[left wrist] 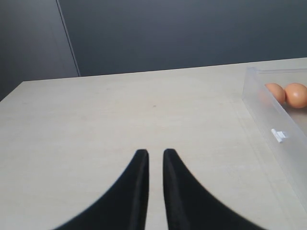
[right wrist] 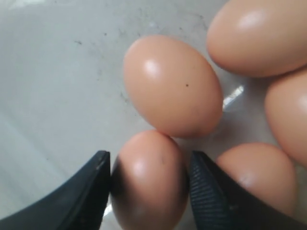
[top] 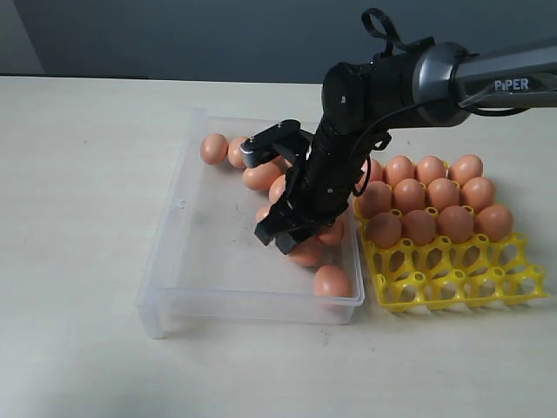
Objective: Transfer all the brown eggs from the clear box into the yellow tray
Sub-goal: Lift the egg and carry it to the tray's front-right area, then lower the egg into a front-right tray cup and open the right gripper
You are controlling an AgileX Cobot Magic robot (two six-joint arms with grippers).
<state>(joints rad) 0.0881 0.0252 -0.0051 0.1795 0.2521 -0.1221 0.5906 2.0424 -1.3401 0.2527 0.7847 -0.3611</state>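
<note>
Closest to the right wrist camera, a brown egg (right wrist: 148,184) is clasped between the two black fingers (right wrist: 88,191) of the right end effector (right wrist: 149,158), with one finger pressed against each side of the shell. The egg rests on the scuffed floor of the clear box (right wrist: 53,86). Four more brown eggs (right wrist: 172,86) are clustered beside it, and the nearest touches its end away from the fingers.

In the exterior view, the right end effector (top: 294,237) is seen inside the clear box (top: 170,235), at the end of a black arm (top: 365,96) stretching in from the right. The box is set on a pale worktop (top: 78,174). The other eggs in it are gathered along its far and right sides, and one (top: 332,281) lies alone in the near right corner. The yellow tray (top: 452,283) is placed just beside the box on its right. Its three far rows are filled with brown eggs (top: 443,193), while the near cups show bare yellow.

In the left wrist view, the left end effector (left wrist: 152,153) is held over the worktop (left wrist: 120,110). Its fingers are drawn together with only a thin slit between them, and nothing is gripped. One wall of the clear box (left wrist: 268,110) is visible nearby, with two eggs (left wrist: 296,95) behind it.
</note>
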